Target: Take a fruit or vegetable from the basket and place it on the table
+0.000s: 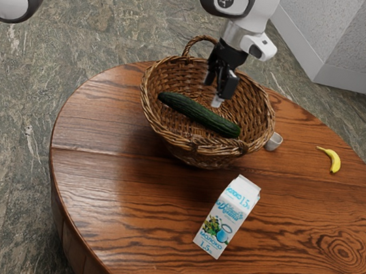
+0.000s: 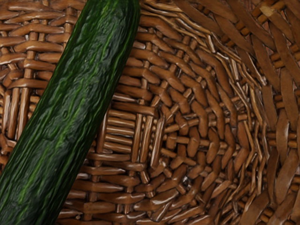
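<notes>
one cucumber (image 1: 200, 115) in one basket (image 1: 197, 156), one banana (image 1: 335, 161)

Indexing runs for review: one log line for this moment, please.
gripper: over basket, jaws apart | cucumber: in basket, not gripped | banana, milk carton: on table

Brown woven wicker basket (image 1: 199, 143) stood on round reddish-brown wooden tabletop (image 1: 115, 178). Long dark-green cucumber (image 1: 200, 114) lay in basket, slanting from exterior view's left, far side, toward exterior view's right, near side. Small white round cup (image 1: 274, 142) sat just beside basket, at exterior view's right. Yellow curved banana (image 1: 334, 161) lay beyond cup, farther toward exterior view's right, well apart from basket. White-and-blue boxy milk carton (image 1: 227, 217) was before basket, nearer camera.
</notes>
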Tool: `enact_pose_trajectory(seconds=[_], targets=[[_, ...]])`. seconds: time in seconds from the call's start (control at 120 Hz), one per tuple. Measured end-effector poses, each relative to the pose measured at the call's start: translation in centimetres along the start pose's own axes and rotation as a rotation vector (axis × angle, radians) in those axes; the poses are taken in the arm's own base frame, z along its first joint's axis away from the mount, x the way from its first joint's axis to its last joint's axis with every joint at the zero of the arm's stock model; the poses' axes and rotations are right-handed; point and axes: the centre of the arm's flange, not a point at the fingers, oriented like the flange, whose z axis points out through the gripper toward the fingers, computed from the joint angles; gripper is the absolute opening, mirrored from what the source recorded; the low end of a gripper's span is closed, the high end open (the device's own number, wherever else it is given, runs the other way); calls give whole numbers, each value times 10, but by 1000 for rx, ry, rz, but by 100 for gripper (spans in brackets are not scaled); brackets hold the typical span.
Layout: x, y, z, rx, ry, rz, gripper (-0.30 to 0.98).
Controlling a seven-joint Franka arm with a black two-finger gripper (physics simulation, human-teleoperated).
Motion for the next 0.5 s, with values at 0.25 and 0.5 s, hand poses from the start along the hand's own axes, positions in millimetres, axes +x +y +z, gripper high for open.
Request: enact_pose_trajectory(seconds=[0.25, 0.5], targets=[[34, -200, -25, -61, 81, 53, 69], [-13, -46, -171, -7, 286, 602, 68]])
